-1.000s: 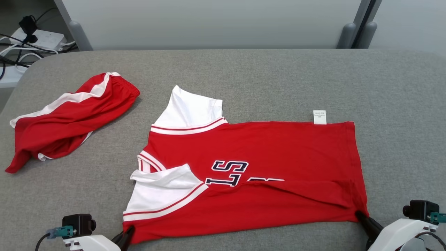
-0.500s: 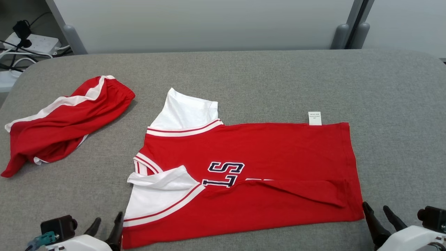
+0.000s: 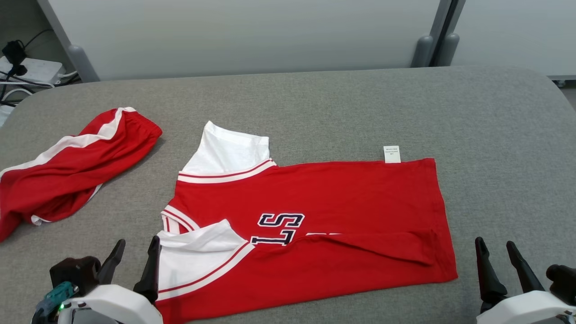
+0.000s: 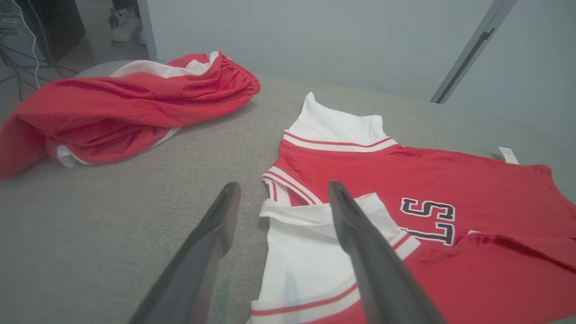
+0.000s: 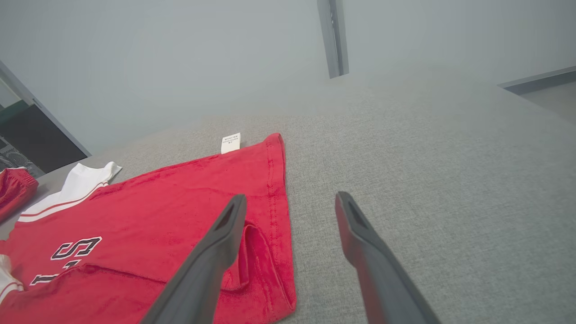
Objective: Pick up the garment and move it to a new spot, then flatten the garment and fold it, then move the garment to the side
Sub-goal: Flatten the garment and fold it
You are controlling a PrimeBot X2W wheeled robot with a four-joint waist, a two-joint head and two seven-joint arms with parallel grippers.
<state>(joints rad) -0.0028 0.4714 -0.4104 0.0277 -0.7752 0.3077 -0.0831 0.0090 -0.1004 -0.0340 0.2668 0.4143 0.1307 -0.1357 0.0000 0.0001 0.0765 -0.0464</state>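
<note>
The garment (image 3: 342,198) is a red jersey with white sleeves and dark lettering. It lies on the grey table (image 3: 360,103), its near edge turned up over the lower half of the lettering, and a small white label sticks out at its far edge. My left gripper (image 3: 138,241) stands open at the near left corner, one finger over the white sleeve. In the left wrist view the left gripper (image 4: 283,184) straddles the sleeve's edge of the garment (image 4: 450,180). My right gripper (image 3: 494,242) is open just right of the hem. The right wrist view has the right gripper (image 5: 291,195) beside the garment (image 5: 180,198).
Red shorts with a white stripe (image 3: 72,166) lie bunched at the table's left side, also seen as red shorts (image 4: 126,108). A power strip with cables (image 3: 31,72) sits beyond the far left corner. A person's shoe (image 4: 126,24) is on the floor behind.
Both grippers have opened, let go of the garment's near corners and drawn back a little. The garment now lies loose on the table. The head camera has shifted.
</note>
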